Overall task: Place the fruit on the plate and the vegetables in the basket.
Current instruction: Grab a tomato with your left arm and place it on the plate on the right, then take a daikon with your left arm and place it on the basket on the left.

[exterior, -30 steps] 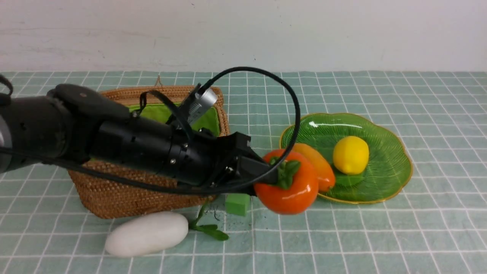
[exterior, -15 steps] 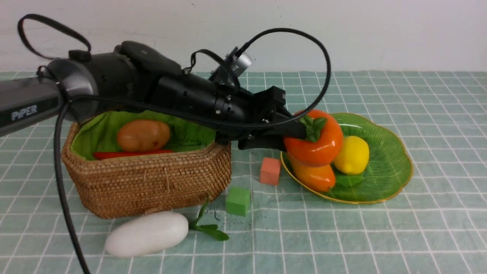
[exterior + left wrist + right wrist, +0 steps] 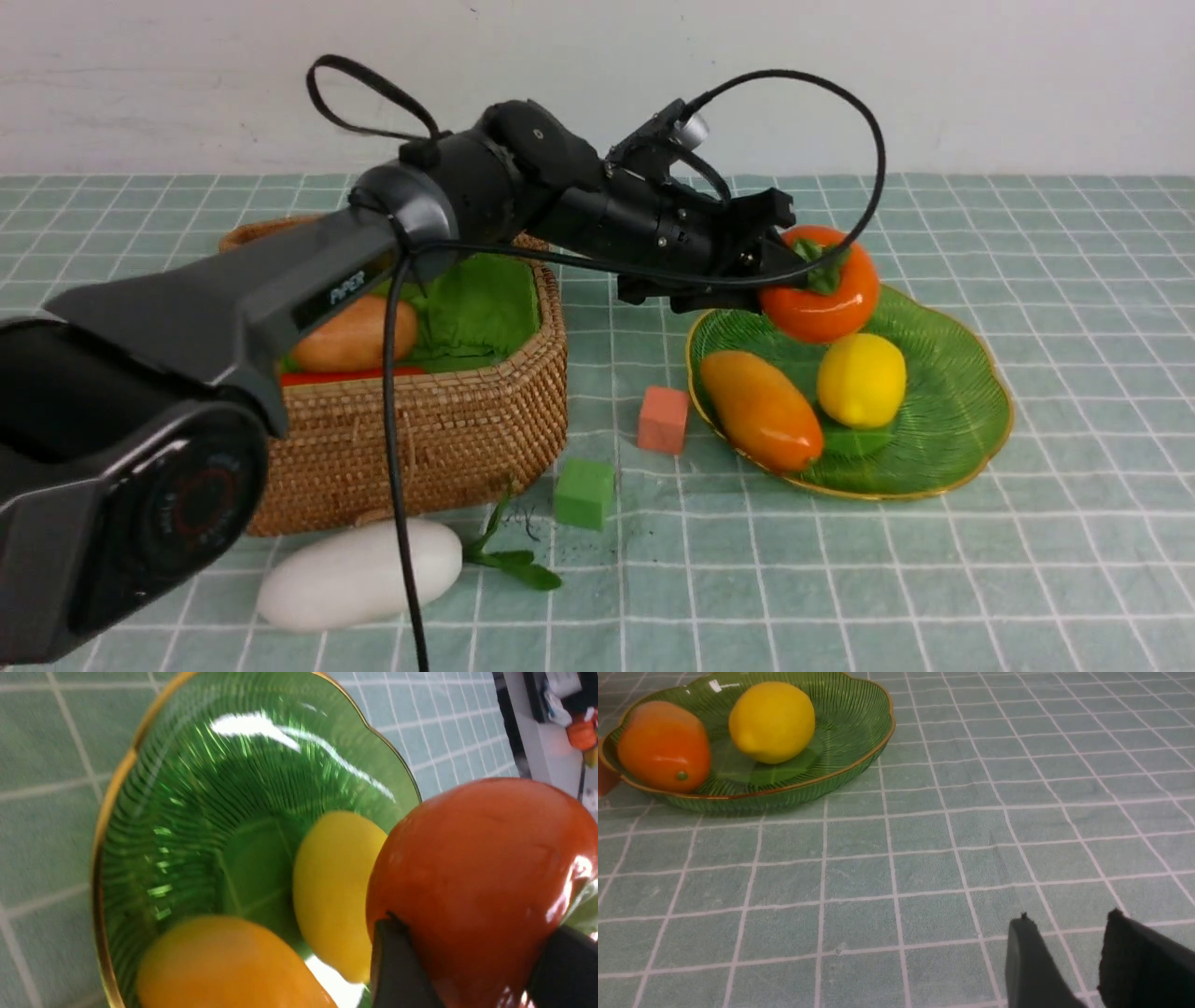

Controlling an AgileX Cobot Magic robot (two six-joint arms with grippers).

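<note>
My left gripper (image 3: 794, 271) is shut on the round orange persimmon (image 3: 826, 291) and holds it in the air over the back left part of the green plate (image 3: 971, 411). The wrist view shows both fingers pressed on the persimmon (image 3: 481, 868) above the plate (image 3: 187, 812). The mango (image 3: 761, 411) and the lemon (image 3: 861, 380) lie on the plate. In the basket (image 3: 420, 439) lie the potato (image 3: 355, 336) and the red pepper (image 3: 336, 376). The white radish (image 3: 359, 571) lies on the cloth in front of the basket. My right gripper (image 3: 1069, 919) stands open and empty low over the cloth, apart from the plate (image 3: 859, 723).
A green cube (image 3: 583, 493) and an orange cube (image 3: 664, 420) sit on the checked cloth between basket and plate. My left arm stretches across over the basket. Green leaves grow from the right end of the radish.
My left arm has carried the persimmon across to above the plate. The basket's inside and the orange cube have come into view.
</note>
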